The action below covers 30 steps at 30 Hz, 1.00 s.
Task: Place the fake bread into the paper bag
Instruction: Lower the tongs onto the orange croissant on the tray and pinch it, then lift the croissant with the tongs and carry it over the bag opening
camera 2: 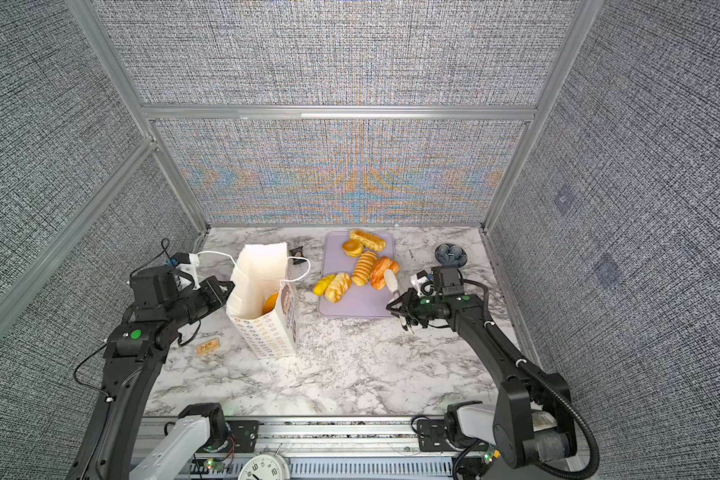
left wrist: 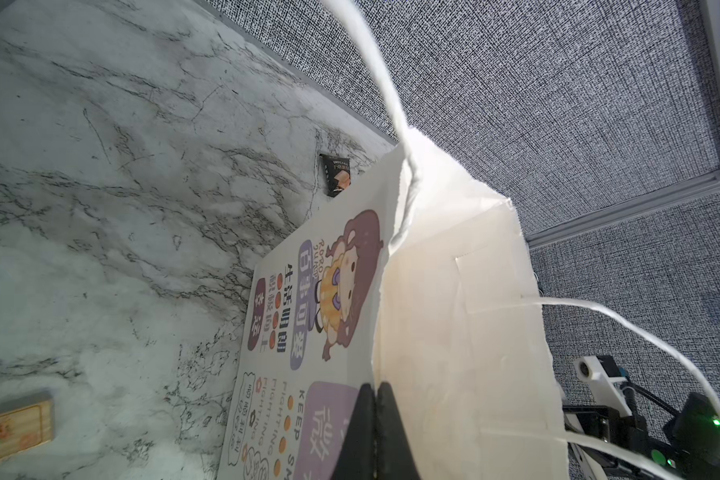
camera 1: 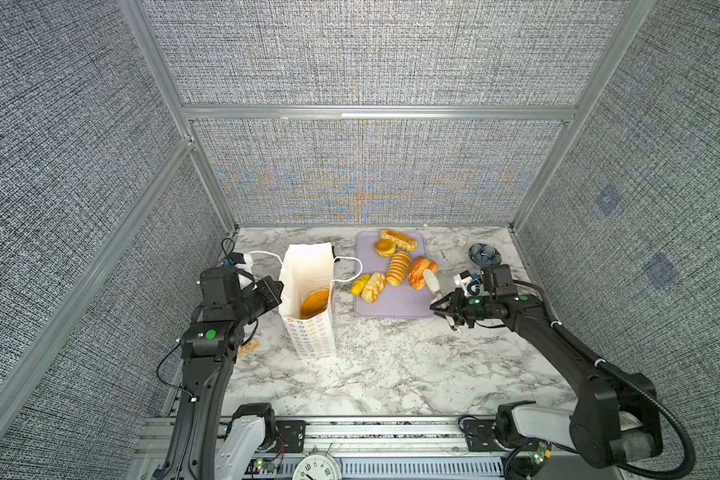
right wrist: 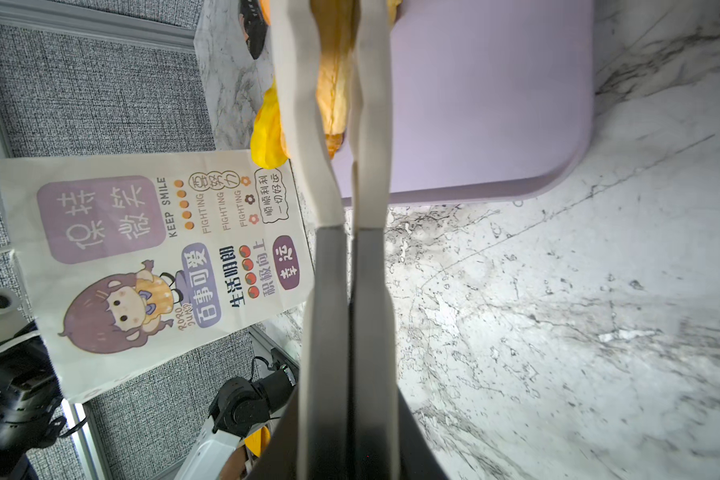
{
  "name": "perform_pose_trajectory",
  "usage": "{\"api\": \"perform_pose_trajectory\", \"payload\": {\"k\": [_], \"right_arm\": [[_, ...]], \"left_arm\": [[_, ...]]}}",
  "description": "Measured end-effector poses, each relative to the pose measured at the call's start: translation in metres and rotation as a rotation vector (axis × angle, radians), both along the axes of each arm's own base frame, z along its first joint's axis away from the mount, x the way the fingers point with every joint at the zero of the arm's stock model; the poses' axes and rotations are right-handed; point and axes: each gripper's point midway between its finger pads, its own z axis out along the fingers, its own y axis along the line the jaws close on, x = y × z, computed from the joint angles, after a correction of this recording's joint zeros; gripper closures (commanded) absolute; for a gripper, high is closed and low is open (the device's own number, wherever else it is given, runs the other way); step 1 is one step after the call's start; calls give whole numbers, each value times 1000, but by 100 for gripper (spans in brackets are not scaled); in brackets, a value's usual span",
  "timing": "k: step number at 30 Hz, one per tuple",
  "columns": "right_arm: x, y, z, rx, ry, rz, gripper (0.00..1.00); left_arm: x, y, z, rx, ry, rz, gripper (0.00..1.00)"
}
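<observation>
The reddish-brown pastry point(camera 1: 417, 269) is the one in play here. It's lying on the lavender tray point(camera 1: 395, 306), and the right gripper point(camera 1: 434, 309) is holding white tongs at its near end. In the right wrist view the white tips of the tongs are squeezed in, with the pastry filling the gap between them. Just beside those tips sits a ridged pastry point(camera 1: 398, 268), then a braided pastry point(camera 1: 373, 287) touching a yellow bun point(camera 1: 360, 284) right at the tray's edge. Past the tips, toward the back wall, there's a round bun point(camera 1: 385, 248) and a long speckled loaf point(camera 1: 398, 240).

The paper bag point(camera 1: 308, 266) stands upright across the tray from all that, well apart from the right fingers. The left gripper point(camera 1: 281, 292) has its black fingers point(left wrist: 360, 419) pressed together on the bag's rim, one on the printed outside, one inside. Down in the bag, near those fingers, lies a golden bun point(camera 1: 314, 304).

Further out there's a small blue bowl point(camera 1: 485, 254) behind the right gripper. A little wooden block point(camera 1: 248, 345) sits on the marble table point(camera 1: 391, 374), on the near side of the left gripper.
</observation>
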Motion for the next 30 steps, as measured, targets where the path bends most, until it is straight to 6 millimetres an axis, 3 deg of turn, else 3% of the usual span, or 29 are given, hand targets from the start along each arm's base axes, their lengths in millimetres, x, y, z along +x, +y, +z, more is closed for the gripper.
{"api": "perform_pose_trajectory", "payload": {"k": [5,16,30], "right_arm": [[-3,5,27,-18,-63,31,85],[-9,28,111,2,-261,114,85],[-32,65,176,48,-400,238,86]], "left_arm": [[0,1,0,-2,1,8,96],[0,1,0,-5,3,9,97],[2,1,0,-11,6,12,98]]}}
